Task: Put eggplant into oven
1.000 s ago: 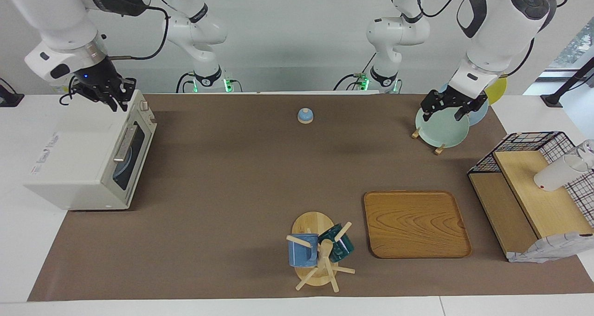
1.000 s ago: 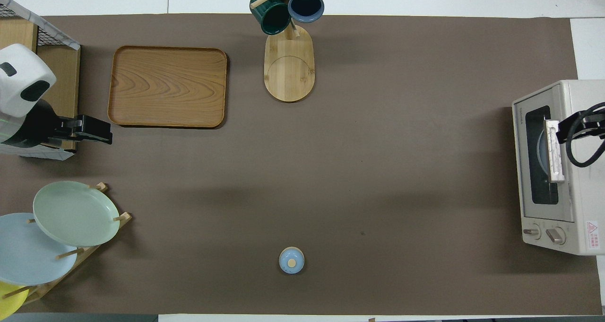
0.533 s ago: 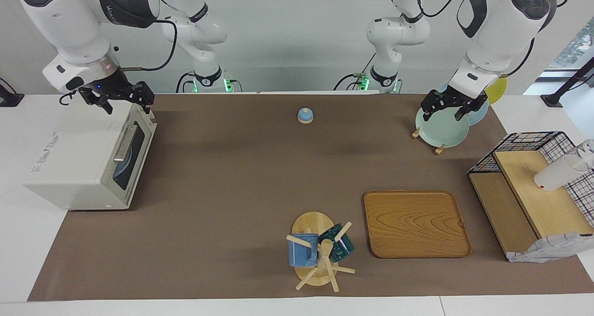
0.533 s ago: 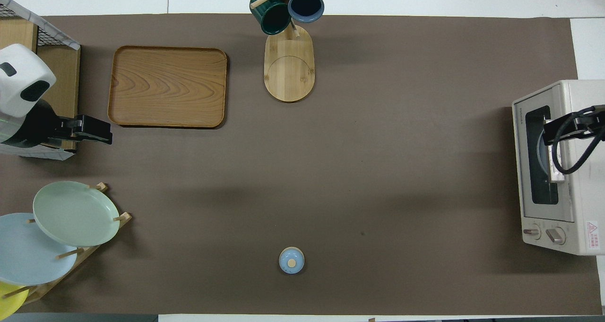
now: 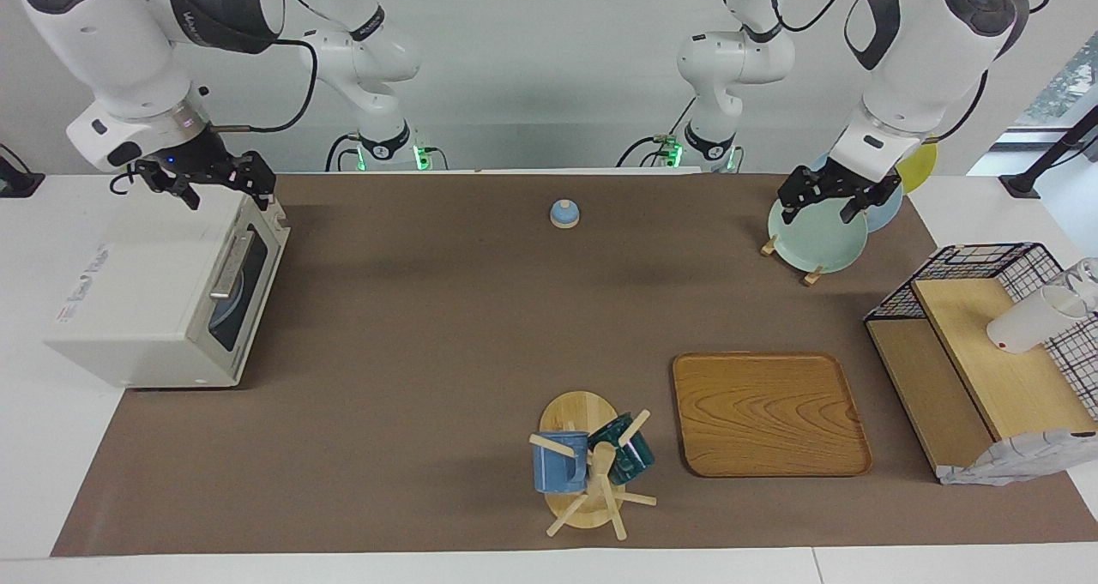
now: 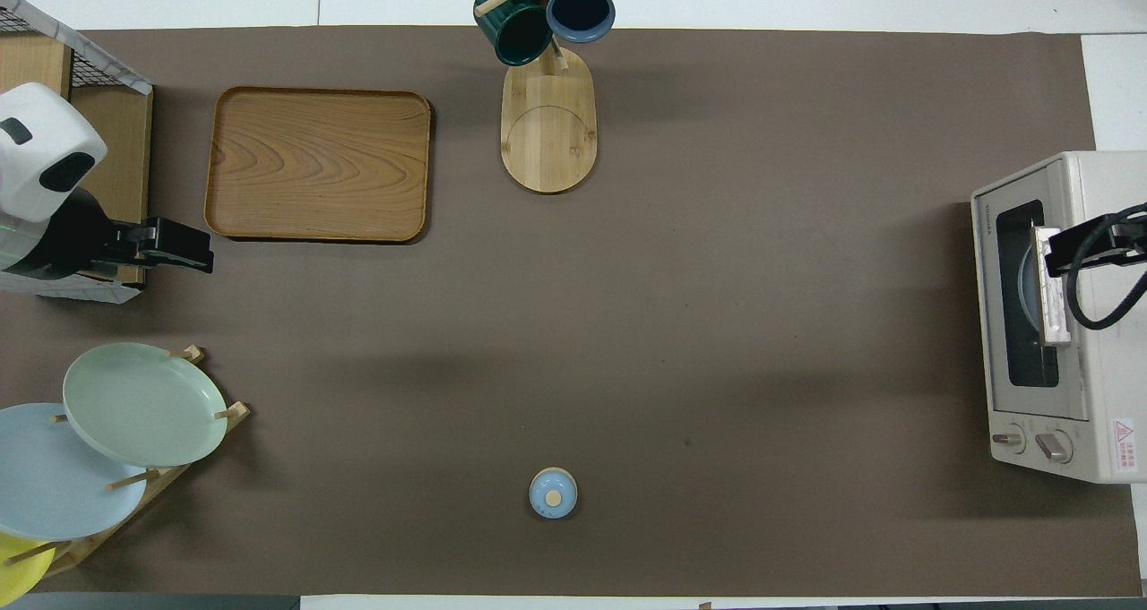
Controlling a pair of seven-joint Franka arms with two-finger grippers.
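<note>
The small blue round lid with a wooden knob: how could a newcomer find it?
Start from the brown table mat. The small blue round lid with a wooden knob lies alone near the robots' edge, midway between the arms. Unlike the blue mug, it is low and domed.

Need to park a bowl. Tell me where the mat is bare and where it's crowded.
Widest bare stretch: the mat's middle, bordered by the oven, the small blue lid, the mug tree and the wooden tray, itself empty. Crowded: the left arm's end, with the plate rack and wire shelf.
</note>
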